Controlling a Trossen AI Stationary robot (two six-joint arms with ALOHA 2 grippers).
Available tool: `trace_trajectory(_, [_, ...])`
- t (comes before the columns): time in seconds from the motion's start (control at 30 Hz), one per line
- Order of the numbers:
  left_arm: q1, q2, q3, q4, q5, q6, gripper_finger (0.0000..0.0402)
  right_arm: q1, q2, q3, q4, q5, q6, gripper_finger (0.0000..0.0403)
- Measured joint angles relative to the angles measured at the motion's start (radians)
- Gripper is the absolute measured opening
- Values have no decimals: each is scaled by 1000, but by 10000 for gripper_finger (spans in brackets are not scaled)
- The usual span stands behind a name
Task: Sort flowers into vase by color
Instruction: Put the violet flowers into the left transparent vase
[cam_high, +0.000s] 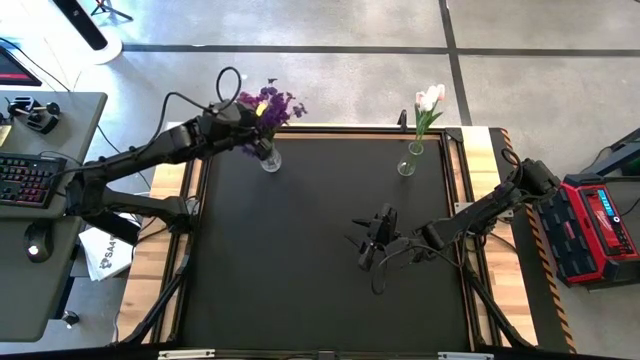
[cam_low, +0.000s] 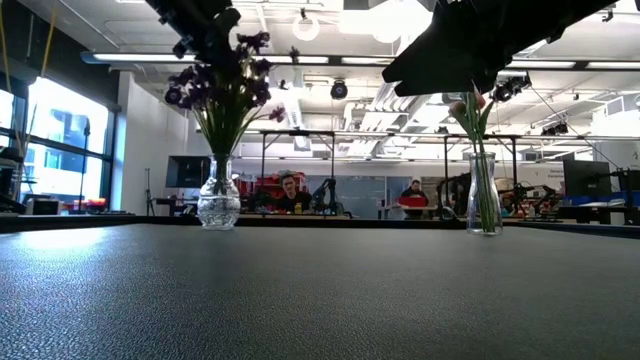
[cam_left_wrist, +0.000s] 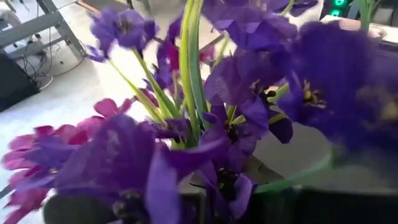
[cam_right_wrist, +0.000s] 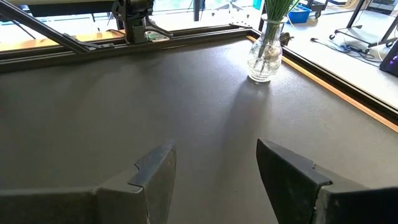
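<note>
A bunch of purple flowers (cam_high: 272, 102) stands with its stems in a small clear vase (cam_high: 270, 158) at the mat's far left. My left gripper (cam_high: 250, 113) hangs at the level of the blooms, right among them; its wrist view is filled with purple flowers (cam_left_wrist: 236, 118) and green stems, and its fingers are hidden. Pink and white tulips (cam_high: 430, 98) stand in a slim clear vase (cam_high: 407, 163) at the far right. My right gripper (cam_right_wrist: 214, 155) hovers open over the bare mat near the middle, with nothing between its fingers. My left gripper sits among the purple blooms (cam_high: 262, 105) above the vase. The petals and the gripper's own body hide its fingertips, so I cannot tell whether it touches or holds any stem.
The black mat (cam_high: 300, 280) has free room across its near half. Wooden table edges (cam_high: 490, 150) frame it. A desk with a keyboard (cam_high: 25, 178) stands at the left, and a red case (cam_high: 597, 225) at the right. People sit far behind the table (cam_low: 290, 190).
</note>
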Motion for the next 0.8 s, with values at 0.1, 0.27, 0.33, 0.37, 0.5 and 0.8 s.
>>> trace_trajectory(0.1, [0,0,-15,1,-5,1,8,0,0,0,0,0,0,206])
trace_trajectory(0.27, [0,3,-18,-15,-4,-28,13,0,0,0,0,0,0,206])
trace_trajectory(0.33, [-5,3,-18,-15,5,-20,32,0,0,0,0,0,0,206])
trace_trajectory(0.37, [-6,3,-18,-15,11,-15,44,0,0,0,0,0,0,206])
trace_trajectory(0.5, [-6,3,-18,-17,34,-6,109,0,0,0,0,0,0,206])
trace_trajectory(0.8, [-12,3,92,-186,109,-51,220,0,0,0,0,0,-3,206])
